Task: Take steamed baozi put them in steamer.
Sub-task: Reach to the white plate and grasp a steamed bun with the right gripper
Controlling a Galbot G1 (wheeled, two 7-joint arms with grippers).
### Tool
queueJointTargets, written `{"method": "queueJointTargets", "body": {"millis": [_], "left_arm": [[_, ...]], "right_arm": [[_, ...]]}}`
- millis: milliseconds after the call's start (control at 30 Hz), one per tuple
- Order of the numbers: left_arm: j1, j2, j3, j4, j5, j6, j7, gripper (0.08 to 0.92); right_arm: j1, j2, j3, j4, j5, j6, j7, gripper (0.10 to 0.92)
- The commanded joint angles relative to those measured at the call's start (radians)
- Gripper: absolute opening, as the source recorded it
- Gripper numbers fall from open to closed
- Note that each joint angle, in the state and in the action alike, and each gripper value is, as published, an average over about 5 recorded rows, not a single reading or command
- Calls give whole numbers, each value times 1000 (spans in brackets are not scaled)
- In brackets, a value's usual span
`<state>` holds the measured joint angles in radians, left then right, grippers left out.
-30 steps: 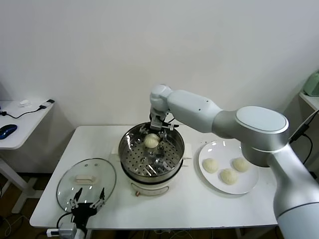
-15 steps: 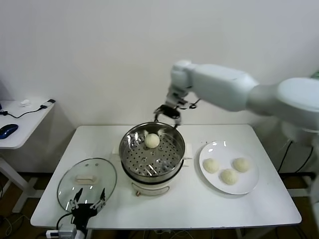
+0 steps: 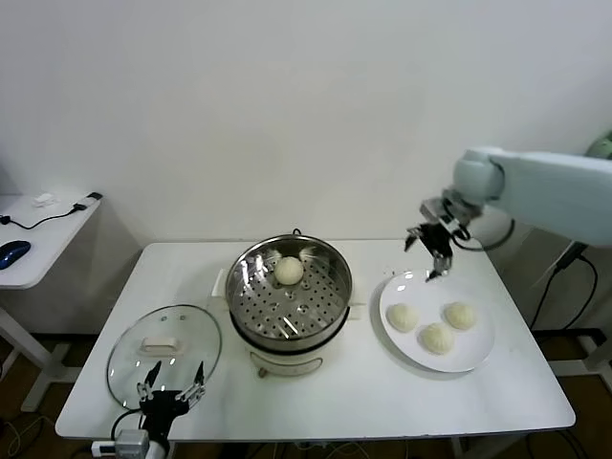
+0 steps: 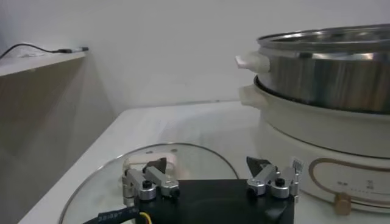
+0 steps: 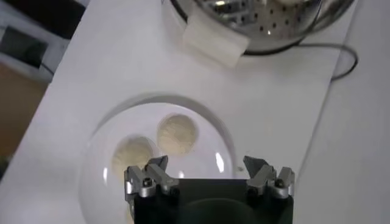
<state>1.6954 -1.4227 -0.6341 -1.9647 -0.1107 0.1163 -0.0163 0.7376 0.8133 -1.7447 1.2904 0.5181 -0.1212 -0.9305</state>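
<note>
White counter (image 3: 316,392) against a plain pale wall carries all items. Steamer (image 3: 290,296) stands at centre on its white base, perforated tray exposed. One baozi (image 3: 289,271) sits on the tray toward the far rim. Three further baozi lie on the white plate (image 3: 473,349) to the right of the steamer: one (image 3: 403,317) nearest the steamer, one (image 3: 438,337) toward the front, one (image 3: 462,315) farther right. Glass lid (image 3: 163,349) with white handle lies flat at the counter's front left.

Change noted: a second ago the right gripper (image 3: 432,251) was down inside the steamer at the bun; half a second ago it had risen above the far rim; it now hangs in the air above the far edge of the plate, well clear of the steamer. Its fingers (image 5: 152,176) stand apart and carry nothing; the right wrist view looks down on the plate and two of its buns. The bun in the steamer has kept its place.

Left gripper (image 3: 170,392) remains parked at the counter's front edge over the lid's near rim, fingers (image 4: 159,176) apart, empty.
</note>
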Motion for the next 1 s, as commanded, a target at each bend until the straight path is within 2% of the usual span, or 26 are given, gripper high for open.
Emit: {"method": "queueJointTargets", "body": {"millis": [33,400,767,867,1000], "left_arm": [[2,0,0,5,2,-3,-1,823],[5,-5,1,9,5,-3,-2,823],[8,-7,-3,7,5,0,-2,823],[9,-7,-4,6,5,0,-2,823],[9,-7,-5,5,4,1,-2,823]], "right_arm": [[-239,-74,103,23,29,-221,114,823],[-416,32,285,-133,-8,-229,137,823],[-482,83,350,-221,-75,-215,123,823],[-483,89,355,-233,-78,-210,114,803],[-467,86,355,-226,-75,-204,99,723]]}}
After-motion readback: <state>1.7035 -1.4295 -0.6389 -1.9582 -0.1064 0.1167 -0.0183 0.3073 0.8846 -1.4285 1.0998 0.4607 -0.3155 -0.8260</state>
